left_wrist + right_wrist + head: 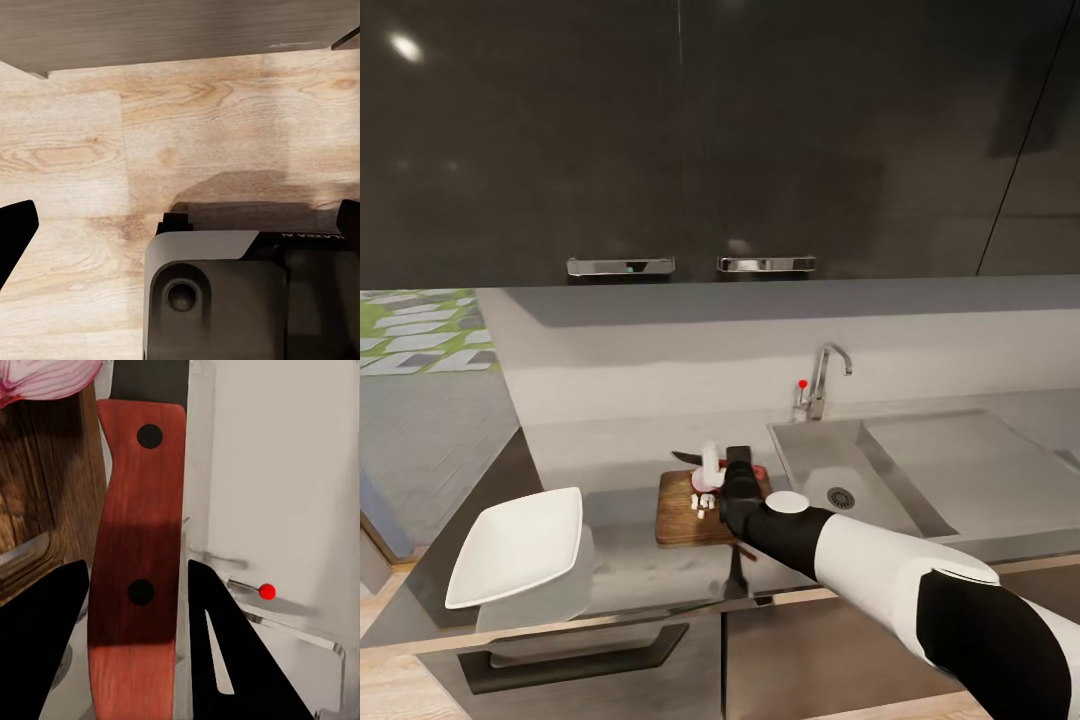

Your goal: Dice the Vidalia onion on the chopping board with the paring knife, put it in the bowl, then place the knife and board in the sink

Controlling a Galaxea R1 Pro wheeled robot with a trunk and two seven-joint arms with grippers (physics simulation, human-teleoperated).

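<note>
On the countertop [615, 445] left of the sink [815, 465] lies the brown chopping board [682, 520]. A pale pink piece of Vidalia onion [708, 468] stands at the board's far edge, with small diced bits [703, 504] in front of it. My right gripper [737, 463] hovers over the board's far right corner, shut on the paring knife, whose dark blade [684, 459] points left. In the right wrist view the red handle [139, 562] sits between the black fingers [45, 645], with onion [45, 379] and board [34, 495] beyond. My left gripper [180, 225] hangs open over the wooden floor.
The white bowl [520, 545] sits at the counter's front left corner. A chrome tap [826, 378] with a red knob [802, 383] stands behind the basin, and a flat drainer [950, 460] lies to its right. Dark wall cabinets [690, 140] hang overhead.
</note>
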